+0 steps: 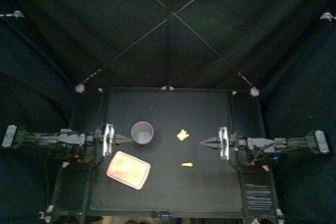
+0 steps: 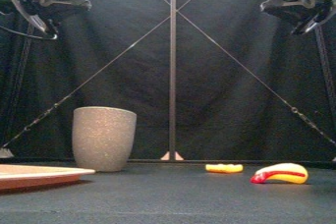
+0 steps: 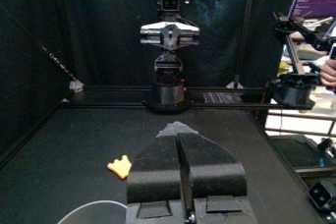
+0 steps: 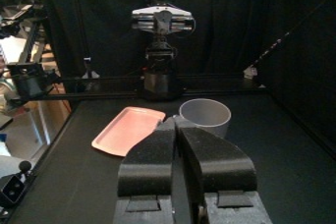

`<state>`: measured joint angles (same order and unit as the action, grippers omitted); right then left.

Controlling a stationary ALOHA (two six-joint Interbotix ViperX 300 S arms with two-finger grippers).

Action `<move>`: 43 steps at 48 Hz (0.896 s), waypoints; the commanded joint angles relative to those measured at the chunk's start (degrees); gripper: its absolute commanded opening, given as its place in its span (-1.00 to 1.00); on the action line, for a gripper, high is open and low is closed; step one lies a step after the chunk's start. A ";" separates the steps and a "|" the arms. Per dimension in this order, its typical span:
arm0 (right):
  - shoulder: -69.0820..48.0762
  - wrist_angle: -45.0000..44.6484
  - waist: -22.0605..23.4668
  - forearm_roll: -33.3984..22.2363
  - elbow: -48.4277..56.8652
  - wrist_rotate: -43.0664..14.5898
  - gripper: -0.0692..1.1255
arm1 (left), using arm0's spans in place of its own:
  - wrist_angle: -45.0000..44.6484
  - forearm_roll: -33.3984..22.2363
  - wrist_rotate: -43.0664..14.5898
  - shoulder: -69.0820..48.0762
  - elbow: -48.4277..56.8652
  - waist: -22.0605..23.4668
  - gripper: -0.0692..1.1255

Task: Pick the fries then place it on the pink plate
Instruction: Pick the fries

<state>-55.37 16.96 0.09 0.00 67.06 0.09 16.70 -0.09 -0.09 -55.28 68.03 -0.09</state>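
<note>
Surface check: your fries [image 1: 186,135] sit near the middle, tray [image 1: 129,169] toward the front-left corner, cup [image 1: 141,132] just behind it. Left pincer [image 3: 180,141] and right pincer [image 4: 178,127] both closed, empty.

Front view's edge cuts off perhaps half the pink tray [image 2: 33,175].

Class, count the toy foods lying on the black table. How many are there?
2. A yellow toy lies mid-table, right of the grey cup; a red and yellow toy lies nearer the front edge. None seems hidden.
</note>
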 commanded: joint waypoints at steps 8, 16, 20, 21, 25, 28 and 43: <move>6.86 -0.88 5.89 -2.72 -1.32 -0.09 -0.85 | 0.44 -0.09 0.00 1.23 -0.62 0.18 -0.88; 14.24 -7.29 12.39 -8.44 -3.78 0.18 -0.71 | 0.44 0.00 -0.09 2.29 -0.62 -0.09 -0.88; 17.05 -9.93 13.97 -12.39 -5.01 0.00 -0.51 | 0.62 0.00 -0.18 2.81 -0.62 -0.44 -0.88; 17.58 -10.37 14.06 -13.36 -5.36 0.00 -0.44 | 0.62 0.00 -0.18 2.99 -0.62 -0.53 -0.88; 19.78 -11.34 13.89 -16.26 -6.77 -0.62 -0.07 | 0.62 0.00 -0.18 3.52 -0.70 -1.14 -0.88; 21.09 -11.87 13.54 -16.61 -7.73 -0.70 0.21 | 0.62 0.00 -0.18 3.78 -0.79 -1.49 -0.88; 33.31 -21.27 14.24 -17.14 -15.56 -0.62 0.66 | 0.26 -0.09 -0.09 6.59 -0.62 -3.08 -0.88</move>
<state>-24.96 -2.11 13.97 -17.23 55.02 -0.53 16.79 -0.18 -0.18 -49.66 68.20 -3.08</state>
